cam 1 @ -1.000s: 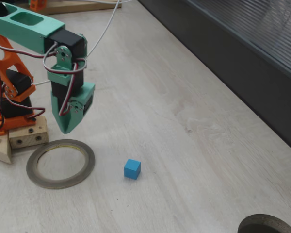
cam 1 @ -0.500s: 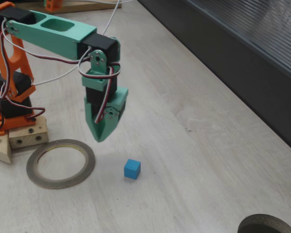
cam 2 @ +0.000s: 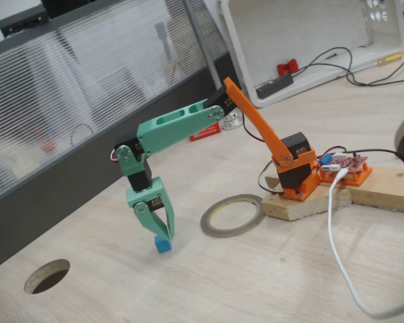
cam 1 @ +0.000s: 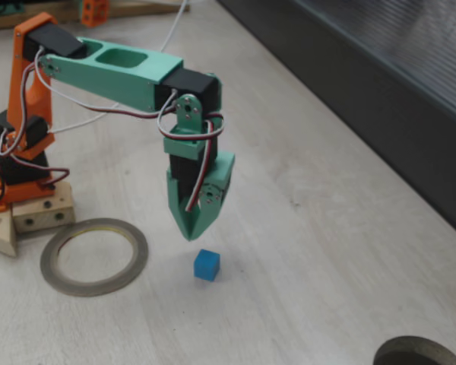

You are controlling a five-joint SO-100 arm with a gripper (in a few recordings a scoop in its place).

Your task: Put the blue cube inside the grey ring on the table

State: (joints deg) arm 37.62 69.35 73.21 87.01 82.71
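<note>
green gripper [cam 1: 190, 234] shut, above blue cube [cam 1: 207, 265]

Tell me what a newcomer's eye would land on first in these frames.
Probably the green end effector, pointing down just above the blue cube on the pale table; whether its fingers are parted is hard to tell. Next, the grey ring lying flat to the cube's left in this fixed view, nothing inside it, near the arm's orange base.

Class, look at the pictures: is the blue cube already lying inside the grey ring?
No. The blue cube sits on the bare table, apart from the grey ring, just below the end effector.
</note>
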